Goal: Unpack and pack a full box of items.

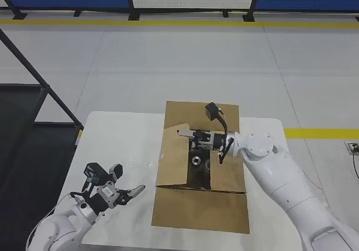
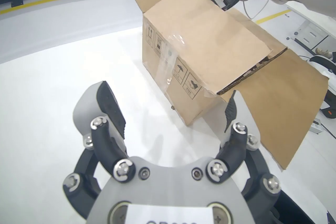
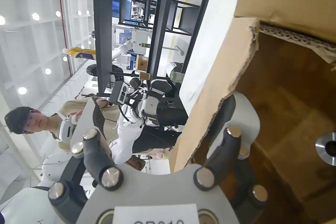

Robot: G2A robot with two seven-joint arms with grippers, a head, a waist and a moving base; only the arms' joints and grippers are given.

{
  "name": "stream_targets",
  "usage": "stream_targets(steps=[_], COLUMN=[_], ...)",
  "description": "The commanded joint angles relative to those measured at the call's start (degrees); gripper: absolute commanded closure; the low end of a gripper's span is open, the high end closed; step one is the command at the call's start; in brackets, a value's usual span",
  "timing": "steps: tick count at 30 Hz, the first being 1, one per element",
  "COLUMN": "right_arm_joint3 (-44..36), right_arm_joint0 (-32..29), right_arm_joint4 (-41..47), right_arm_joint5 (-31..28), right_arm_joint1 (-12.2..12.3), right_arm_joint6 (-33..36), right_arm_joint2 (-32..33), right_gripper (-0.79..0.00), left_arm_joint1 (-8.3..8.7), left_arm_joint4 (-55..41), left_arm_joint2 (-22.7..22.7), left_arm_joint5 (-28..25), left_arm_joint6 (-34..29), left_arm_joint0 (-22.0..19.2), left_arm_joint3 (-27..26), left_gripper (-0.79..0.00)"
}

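A brown cardboard box stands on the white table with its flaps spread. Inside lie a round metal part and a dark item; the metal part also shows in the right wrist view. My right gripper hangs over the box's far left corner. It is open, and its fingers straddle the edge of the side flap, one inside the box and one outside. That flap leans over the box opening. My left gripper is open and holds nothing, low over the table left of the box.
The near flap lies flat toward the table's front edge and the far flap reaches the back edge. A black frame stands left of the table. Bare tabletop lies left of the box.
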Motion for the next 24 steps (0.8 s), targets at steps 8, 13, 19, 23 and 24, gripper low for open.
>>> stream_targets(steps=[8, 13, 19, 23, 24], right_arm_joint3=[-1.3, 0.3, 4.0, 6.6, 7.2], right_arm_joint0=[3.1, 5.0, 6.7, 7.6, 7.8], right_arm_joint4=[3.7, 4.0, 5.0, 4.9, 4.9], right_arm_joint5=[-1.2, -1.5, -3.0, -3.5, -3.7], right_arm_joint1=[-3.1, -5.2, -7.1, -7.9, -8.0], right_arm_joint6=[1.4, 2.4, 5.1, 6.8, 7.2], right_arm_joint2=[-2.6, -5.2, -6.6, -6.9, -6.9], right_gripper=[-0.785, -0.785, -0.785, -0.785, -0.785], left_arm_joint1=[-0.51, -1.14, -1.74, -1.77, -1.76], left_arm_joint4=[3.6, 6.1, 5.1, 3.6, 3.1], left_arm_joint2=[5.7, 8.5, 9.1, 7.8, 7.3], left_arm_joint5=[2.7, 9.0, 15.5, 16.3, 16.4], left_arm_joint6=[-0.7, 1.5, 3.7, 4.7, 5.0], left_arm_joint0=[-2.5, -3.9, -4.7, -4.2, -3.9], left_arm_joint3=[-2.7, -3.0, -1.3, -0.6, -0.5], left_gripper=[-0.785, -0.785, -0.785, -0.785, -0.785])
